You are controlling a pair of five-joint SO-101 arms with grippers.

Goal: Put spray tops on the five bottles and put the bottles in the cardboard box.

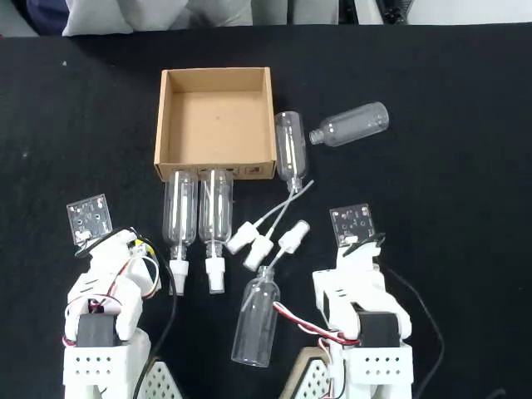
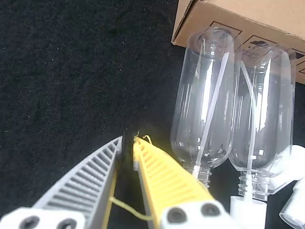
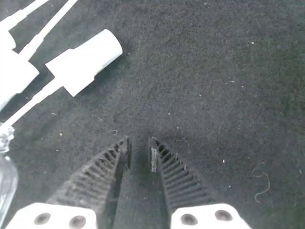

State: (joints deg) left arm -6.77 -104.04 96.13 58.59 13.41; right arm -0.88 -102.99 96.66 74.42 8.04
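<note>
Black table (image 1: 465, 208) is carrying an empty brown cardboard box (image 1: 214, 73), so nothing is packed. The left fingers (image 2: 162, 181) are resting closed and empty beside two clear plastic bottles (image 1: 180, 212) already wearing tops. Three loose white spray tops (image 1: 258, 248) and three uncapped clear bottles (image 1: 289, 145) are waiting. The right fingers (image 3: 176, 176) are hovering all but closed, empty.
</note>
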